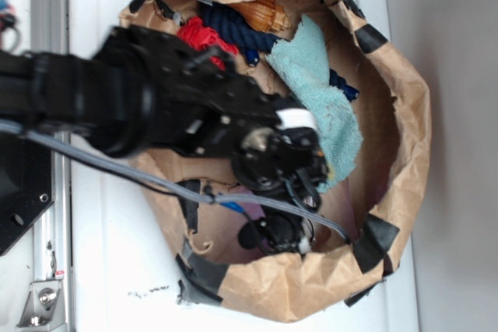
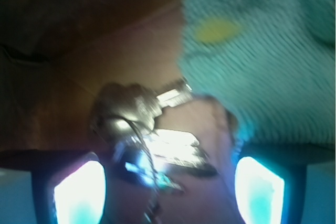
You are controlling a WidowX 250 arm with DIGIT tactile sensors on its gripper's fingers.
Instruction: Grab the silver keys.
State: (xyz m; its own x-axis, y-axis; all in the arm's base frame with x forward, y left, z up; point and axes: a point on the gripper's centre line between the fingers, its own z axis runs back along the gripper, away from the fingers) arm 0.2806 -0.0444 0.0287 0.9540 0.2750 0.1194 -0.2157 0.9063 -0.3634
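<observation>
The silver keys [image 2: 144,129] lie on the brown paper floor of the bag, a shiny bunch on thin wire rings, just left of the teal cloth [image 2: 262,56]. My gripper [image 2: 168,187] hangs directly over them, open, its two glowing fingertips [image 2: 79,195] standing either side of the bunch without touching it. In the exterior view the black arm covers the keys, and the gripper [image 1: 284,231] sits low in the bag beside the teal cloth [image 1: 323,99].
The brown paper bag [image 1: 408,114] with black-taped rim walls me in on all sides. Red yarn [image 1: 204,36], dark blue rope [image 1: 233,25] and an orange item [image 1: 264,13] lie at its far end. A grey cable [image 1: 156,180] trails off the arm.
</observation>
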